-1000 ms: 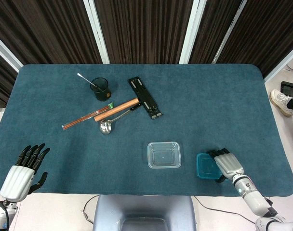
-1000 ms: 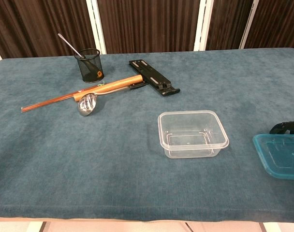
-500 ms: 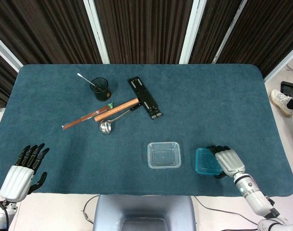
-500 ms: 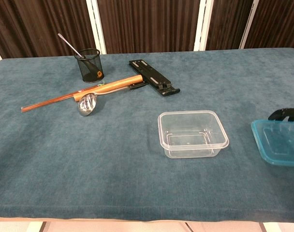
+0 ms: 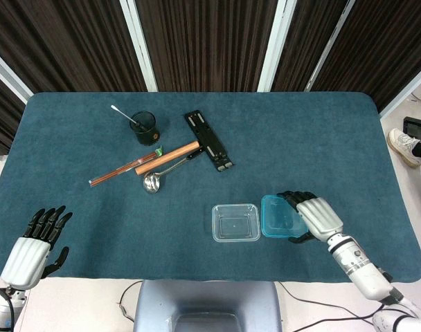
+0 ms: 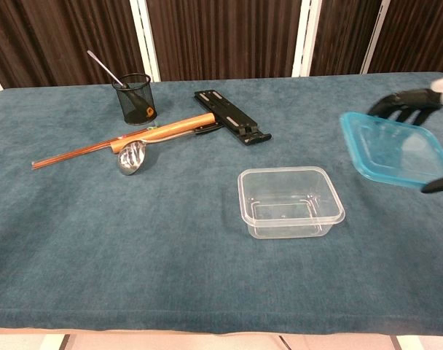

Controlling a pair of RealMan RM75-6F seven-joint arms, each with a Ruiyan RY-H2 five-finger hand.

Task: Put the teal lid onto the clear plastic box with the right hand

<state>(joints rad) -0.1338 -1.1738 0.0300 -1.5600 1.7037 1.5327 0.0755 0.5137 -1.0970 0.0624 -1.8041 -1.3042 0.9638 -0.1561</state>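
Note:
The clear plastic box (image 5: pixel 235 222) (image 6: pixel 290 201) stands open-topped near the table's front edge. My right hand (image 5: pixel 314 217) (image 6: pixel 417 106) holds the teal lid (image 5: pixel 280 216) (image 6: pixel 393 151) by its right side, lifted off the cloth and tilted. In the head view the lid's left edge is just right of the box; in the chest view it hangs above and to the right of it. My left hand (image 5: pixel 32 249) rests off the table's front left corner, fingers apart, holding nothing.
At the back left are a black mesh cup (image 5: pixel 144 127) with a stick in it, a wooden-handled tool (image 5: pixel 167 158), a metal ladle (image 5: pixel 154 180), thin rods (image 5: pixel 120 171) and a black flat bracket (image 5: pixel 208 140). A person's foot in a shoe (image 5: pixel 404 146) is on the floor to the right.
My right hand has lifted the teal lid off the table and carried it left toward the clear box. The left hand has not moved.

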